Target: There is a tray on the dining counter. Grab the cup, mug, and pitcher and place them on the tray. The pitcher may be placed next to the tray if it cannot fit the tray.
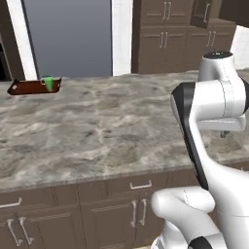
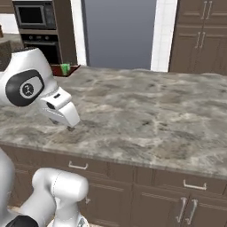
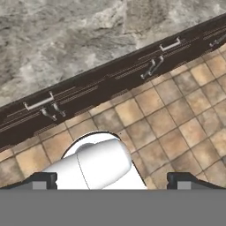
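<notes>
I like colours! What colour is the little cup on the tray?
Bright green cup, best seen in the left base view.

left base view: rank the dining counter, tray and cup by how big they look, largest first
1. dining counter, by far the largest, spanning the whole width.
2. tray, a small dark strip at the far left end.
3. cup, smallest, sitting in the tray.
Tray and cup are far from the camera, so both look tiny.
</notes>
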